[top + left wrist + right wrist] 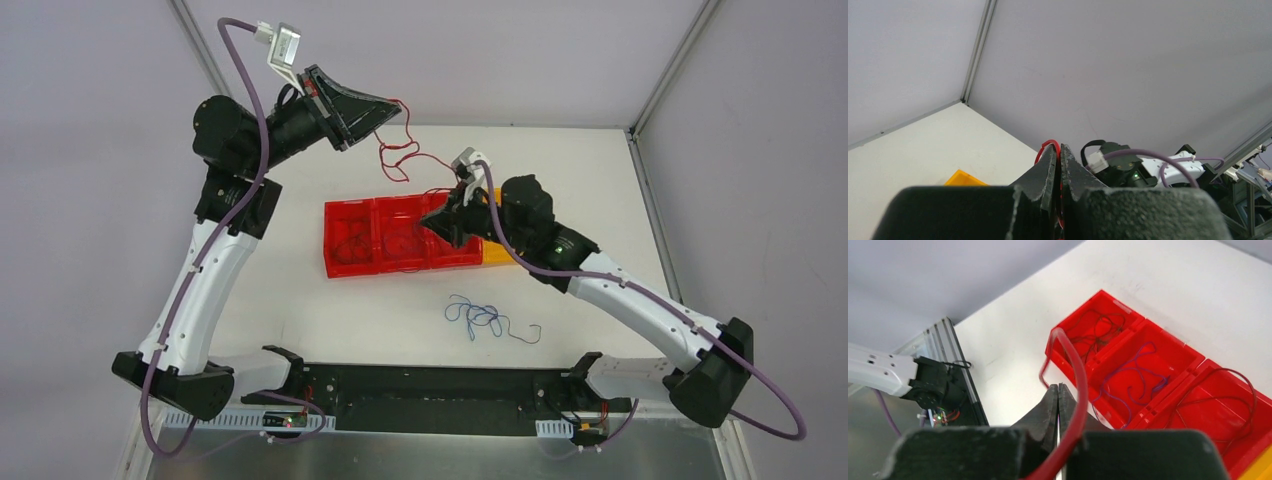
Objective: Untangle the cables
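The left gripper (pixel 393 105) (pixel 1058 150), raised high over the far side of the white table (pixel 600 190), had its jaws pressed shut on one end of a thin red cable (pixel 398 160) (pixel 1047 144), which showed as a small loop at the fingertips in the left wrist view. From there the cable hung down in slack curls and ran across to the right gripper (pixel 430 219) (pixel 1057 388), which hovered above a three-compartment red bin (pixel 372 205) (pixel 1100 292) at mid-table. That gripper's jaws were closed together, with the red cable (pixel 1073 357) running up alongside its right finger; whether the strand was actually pinched could not be made out. A blue wire (pixel 1135 371) lay in the bin's middle compartment, with red wires in the two either side. A yellow bin (pixel 497 256) (pixel 1259 468) butted against the red one's right end. A loose blue cable (pixel 478 316) lay tangled on the table, nearer the arm bases and apart from the bins.
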